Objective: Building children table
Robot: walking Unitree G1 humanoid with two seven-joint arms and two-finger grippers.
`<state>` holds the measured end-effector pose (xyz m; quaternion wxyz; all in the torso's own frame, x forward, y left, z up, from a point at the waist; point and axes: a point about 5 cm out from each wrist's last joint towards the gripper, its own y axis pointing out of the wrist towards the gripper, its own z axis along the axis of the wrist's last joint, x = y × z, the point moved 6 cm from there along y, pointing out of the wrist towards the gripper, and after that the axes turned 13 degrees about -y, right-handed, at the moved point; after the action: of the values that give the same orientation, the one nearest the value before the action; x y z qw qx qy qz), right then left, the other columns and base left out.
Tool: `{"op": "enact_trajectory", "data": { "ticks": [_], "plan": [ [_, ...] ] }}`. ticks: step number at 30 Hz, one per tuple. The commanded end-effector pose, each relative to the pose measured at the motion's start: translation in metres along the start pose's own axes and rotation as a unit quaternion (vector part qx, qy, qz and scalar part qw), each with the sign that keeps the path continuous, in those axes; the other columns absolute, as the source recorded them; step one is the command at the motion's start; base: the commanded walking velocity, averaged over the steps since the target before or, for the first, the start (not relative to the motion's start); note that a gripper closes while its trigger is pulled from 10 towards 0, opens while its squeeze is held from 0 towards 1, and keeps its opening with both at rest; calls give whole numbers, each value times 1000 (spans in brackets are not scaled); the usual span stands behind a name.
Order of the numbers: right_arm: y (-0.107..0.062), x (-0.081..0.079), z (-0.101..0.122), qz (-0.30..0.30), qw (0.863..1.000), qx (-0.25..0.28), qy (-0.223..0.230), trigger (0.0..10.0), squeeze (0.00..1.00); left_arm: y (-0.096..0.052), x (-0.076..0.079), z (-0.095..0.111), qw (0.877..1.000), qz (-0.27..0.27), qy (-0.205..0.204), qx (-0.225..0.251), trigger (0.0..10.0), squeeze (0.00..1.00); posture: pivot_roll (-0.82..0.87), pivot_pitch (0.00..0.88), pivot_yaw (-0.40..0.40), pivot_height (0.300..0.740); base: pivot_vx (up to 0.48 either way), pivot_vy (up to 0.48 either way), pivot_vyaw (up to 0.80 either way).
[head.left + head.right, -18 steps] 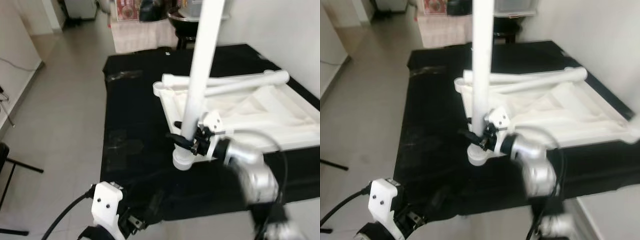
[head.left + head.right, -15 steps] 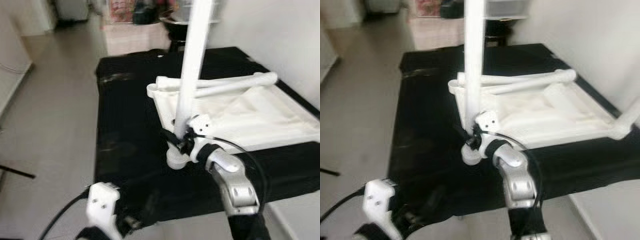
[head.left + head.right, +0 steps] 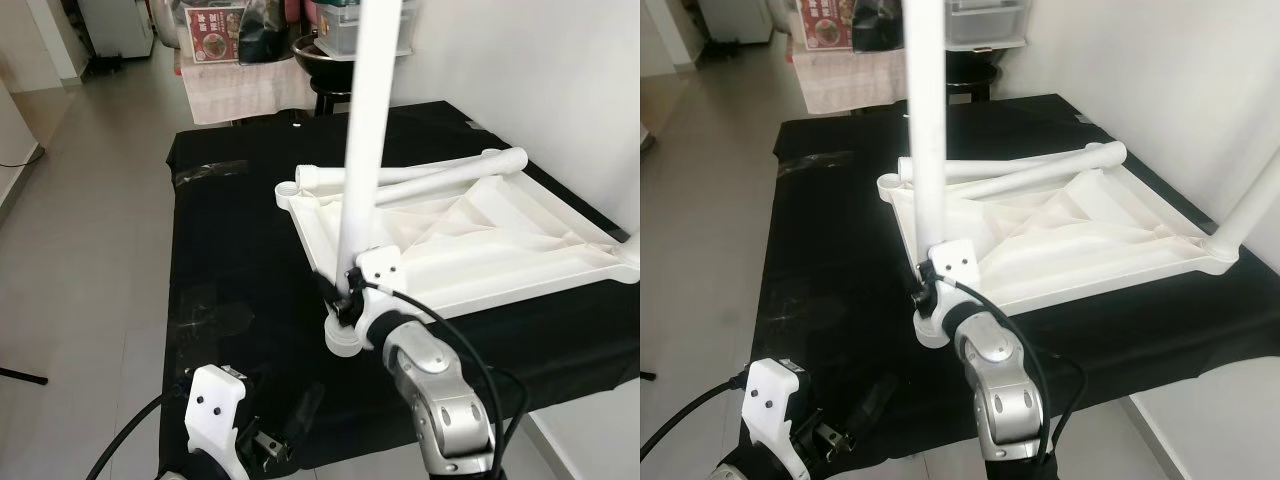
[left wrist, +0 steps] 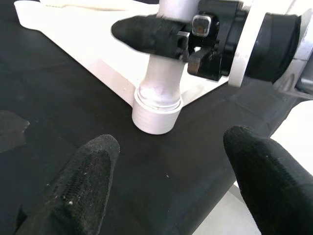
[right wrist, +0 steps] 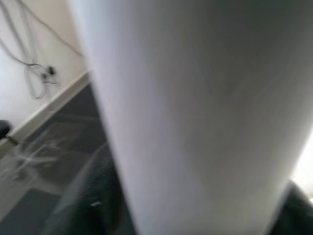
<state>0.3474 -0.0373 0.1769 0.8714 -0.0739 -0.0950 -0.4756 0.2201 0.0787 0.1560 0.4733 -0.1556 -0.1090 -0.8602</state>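
Right tool (image 3: 345, 300) clamps the upright white leg (image 3: 362, 160); left wrist view shows left tool (image 4: 166, 181) spread wide near the leg's base collar (image 4: 154, 115).

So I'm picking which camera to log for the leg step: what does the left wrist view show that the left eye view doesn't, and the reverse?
Left wrist view: the left gripper's two spread black fingertips, hovering low before the leg's foot, and the right gripper's black fingers clamped around the leg up close.

Left eye view: the whole upturned white tabletop, two loose legs lying across it, and the floor beyond.

Both: the upright white leg, the right gripper and the black cloth.
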Motion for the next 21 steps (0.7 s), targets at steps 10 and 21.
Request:
{"op": "enact_trajectory", "data": {
  "ticks": [10,21],
  "plan": [
    [1,-20,35,272,956,100,-43,10000,0,-4,1,-4,1000,6,-3,-5,10000,0,53,141,-5,740,0,0,0],
    [2,-11,52,422,894,110,-103,10000,0,-11,8,-5,1000,4,-9,-15,10000,0,82,172,10,740,0,0,0]
  ]
}}
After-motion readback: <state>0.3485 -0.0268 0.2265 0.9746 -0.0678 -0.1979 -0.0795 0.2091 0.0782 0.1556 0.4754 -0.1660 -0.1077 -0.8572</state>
